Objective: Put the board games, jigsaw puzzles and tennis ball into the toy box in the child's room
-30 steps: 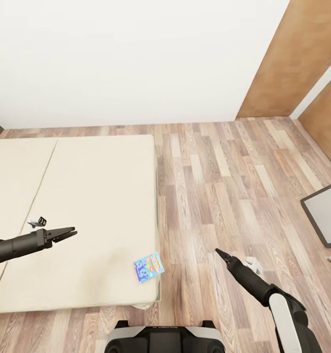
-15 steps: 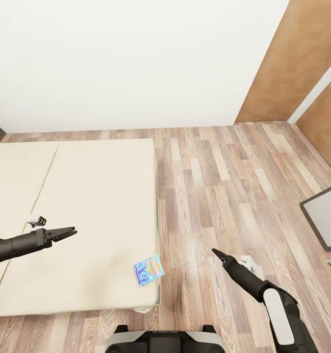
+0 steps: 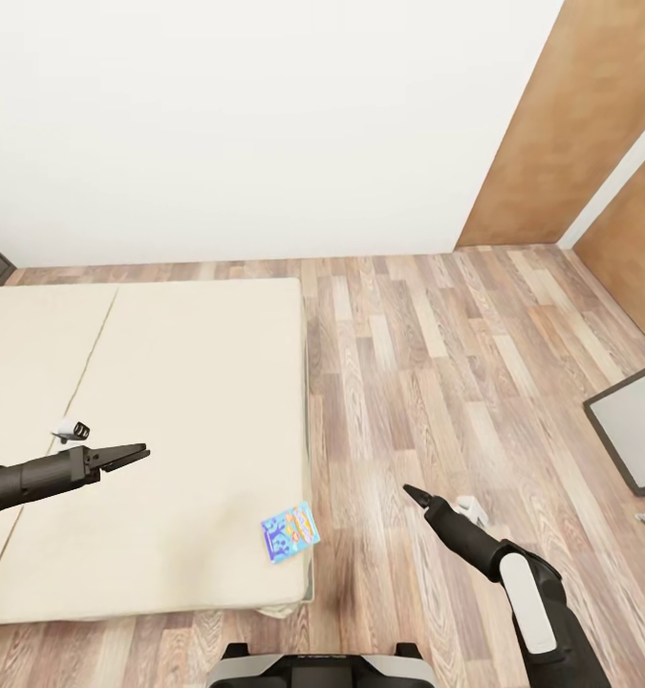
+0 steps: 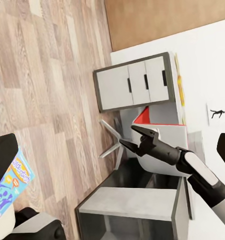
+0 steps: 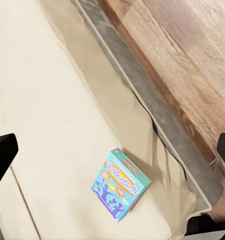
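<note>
One of the board games (image 3: 290, 531), a blue printed box, lies flat on the beige bed (image 3: 169, 401) close to its near right corner. It also shows in the right wrist view as the blue box (image 5: 120, 184) and at the edge of the left wrist view (image 4: 10, 186). My left gripper (image 3: 136, 453) hovers open over the bed, well to the left of the box. Over the wood floor my right gripper (image 3: 413, 494) is open and points toward the bed, a short way right of the box. Both grippers are empty.
A small white and black part of my arm shows near my left gripper. A dark-framed grey-topped unit (image 3: 633, 420) stands at the right edge. Brown wooden doors (image 3: 561, 124) fill the far right corner. A white drawer unit (image 4: 132, 87) stands by the wall.
The head camera has shifted, so the bed and floor sit a little lower in the picture. My right gripper has moved slightly left toward the bed. The left arm has not moved.
</note>
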`<state>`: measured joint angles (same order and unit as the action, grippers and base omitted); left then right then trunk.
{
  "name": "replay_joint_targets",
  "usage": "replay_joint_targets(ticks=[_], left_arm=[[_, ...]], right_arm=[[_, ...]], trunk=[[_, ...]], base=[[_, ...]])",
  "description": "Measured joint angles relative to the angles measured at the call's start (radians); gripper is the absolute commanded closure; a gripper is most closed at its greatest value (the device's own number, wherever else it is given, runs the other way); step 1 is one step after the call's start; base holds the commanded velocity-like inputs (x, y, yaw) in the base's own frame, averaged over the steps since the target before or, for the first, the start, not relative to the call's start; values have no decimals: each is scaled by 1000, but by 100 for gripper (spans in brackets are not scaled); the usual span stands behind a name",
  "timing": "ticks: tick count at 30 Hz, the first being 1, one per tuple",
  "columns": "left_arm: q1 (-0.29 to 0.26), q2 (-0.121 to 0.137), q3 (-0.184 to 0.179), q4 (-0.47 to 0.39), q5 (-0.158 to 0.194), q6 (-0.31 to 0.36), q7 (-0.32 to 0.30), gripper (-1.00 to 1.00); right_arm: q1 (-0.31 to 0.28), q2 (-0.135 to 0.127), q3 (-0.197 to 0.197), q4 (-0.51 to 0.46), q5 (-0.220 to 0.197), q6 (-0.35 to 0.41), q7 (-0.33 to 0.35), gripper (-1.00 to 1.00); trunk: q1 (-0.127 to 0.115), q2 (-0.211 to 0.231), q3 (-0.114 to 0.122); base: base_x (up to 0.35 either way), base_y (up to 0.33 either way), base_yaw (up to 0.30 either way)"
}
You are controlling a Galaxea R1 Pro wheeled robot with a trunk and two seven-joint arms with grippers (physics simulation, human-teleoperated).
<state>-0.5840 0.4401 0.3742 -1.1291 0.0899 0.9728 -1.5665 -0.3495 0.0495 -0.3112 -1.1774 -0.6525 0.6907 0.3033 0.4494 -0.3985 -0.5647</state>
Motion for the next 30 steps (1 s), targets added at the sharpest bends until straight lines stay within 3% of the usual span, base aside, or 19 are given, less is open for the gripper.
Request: replay_joint_targets(ticks=[7, 15, 30], left_arm=[[2, 0, -1, -8, 0, 1, 0, -100], [8, -1, -3, -23, -1, 2, 0, -100], [12, -2, -1, -24, -2, 3, 0, -100]], right_arm=[[-2, 0, 1, 3, 11, 0, 0, -100], [-4, 1, 1, 3, 54, 1, 0, -100], [-4, 1, 1, 2, 57, 3, 1, -100]], trunk=[[0, 0, 12], [0, 0, 25], [0, 0, 50]], base=[[0, 0, 0], [0, 0, 0], [0, 0, 0]])
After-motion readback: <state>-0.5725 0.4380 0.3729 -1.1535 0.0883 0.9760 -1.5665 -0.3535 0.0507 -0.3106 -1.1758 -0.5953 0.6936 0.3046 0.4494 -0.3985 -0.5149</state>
